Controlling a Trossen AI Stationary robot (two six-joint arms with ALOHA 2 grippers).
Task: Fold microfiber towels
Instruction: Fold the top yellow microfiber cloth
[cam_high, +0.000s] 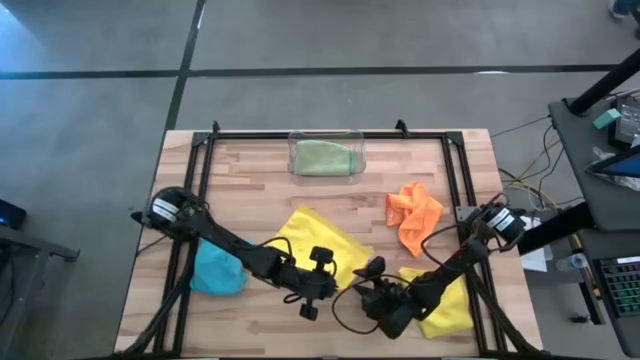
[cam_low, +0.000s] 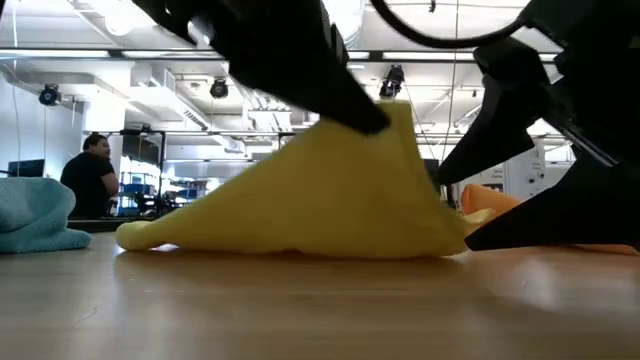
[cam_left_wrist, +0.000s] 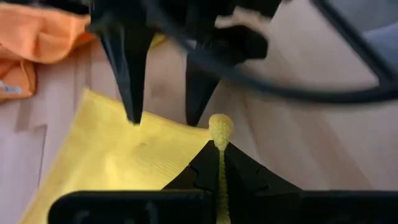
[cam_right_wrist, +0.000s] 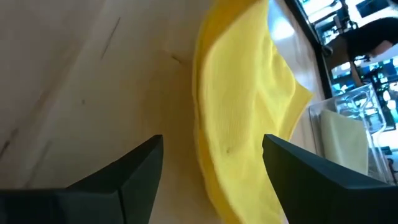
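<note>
A yellow towel (cam_high: 312, 240) lies mid-table with one corner raised into a tent (cam_low: 330, 190). My left gripper (cam_left_wrist: 221, 149) is shut on that raised corner. My right gripper (cam_right_wrist: 211, 155) is open, and its fingers (cam_left_wrist: 132, 93) point down at the towel's near edge just beyond the held corner; whether they touch it I cannot tell. A second yellow towel (cam_high: 447, 300) lies under my right arm. An orange towel (cam_high: 412, 215) lies crumpled at the right and a light blue towel (cam_high: 218, 270) at the left. A pale green towel (cam_high: 325, 158) sits in the clear bin. My left gripper pinches the yellow towel's corner (cam_left_wrist: 220, 127) between its two fingers, and a small tuft sticks out past the fingertips. The corner is lifted to the peak of the tent (cam_low: 400, 115). The towel slopes down from it, and its other edges rest on the table.
The clear plastic bin (cam_high: 326, 140) stands at the far edge, in the middle. A black frame (cam_high: 330, 133) runs round the table. Bare wood (cam_high: 260, 180) shows between the bin and the yellow towel. A person (cam_low: 90, 175) sits in the room beyond.
</note>
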